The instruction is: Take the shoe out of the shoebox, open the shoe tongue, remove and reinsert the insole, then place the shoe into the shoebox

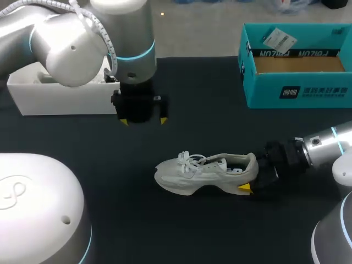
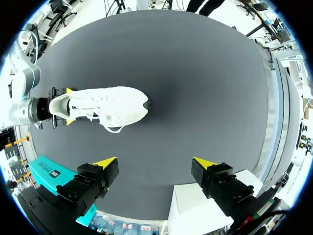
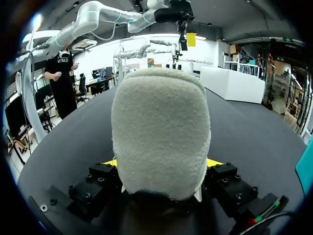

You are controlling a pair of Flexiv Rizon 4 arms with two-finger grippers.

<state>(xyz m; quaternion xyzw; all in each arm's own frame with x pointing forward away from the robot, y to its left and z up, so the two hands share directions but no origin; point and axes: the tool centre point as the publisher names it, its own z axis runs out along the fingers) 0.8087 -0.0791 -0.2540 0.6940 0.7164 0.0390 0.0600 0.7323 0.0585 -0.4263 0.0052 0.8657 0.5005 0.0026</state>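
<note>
A white laced shoe (image 1: 203, 173) lies on its sole in the middle of the black table, toe pointing left. My right gripper (image 1: 250, 173) comes in from the right and is shut on the shoe's heel, one yellow tip on each side. In the right wrist view the padded heel (image 3: 161, 132) fills the space between the fingers. My left gripper (image 1: 143, 121) hangs open and empty above the table, behind the shoe. The left wrist view looks down on the shoe (image 2: 107, 105), well ahead of my left gripper (image 2: 155, 162). The teal shoebox (image 1: 297, 91) stands open at the back right.
A white box (image 1: 60, 99) sits at the back left, partly under my left arm. The teal shoebox (image 2: 46, 169) holds a paper tag and shows its cardboard floor. Bare black table lies in front of the shoe and to its left.
</note>
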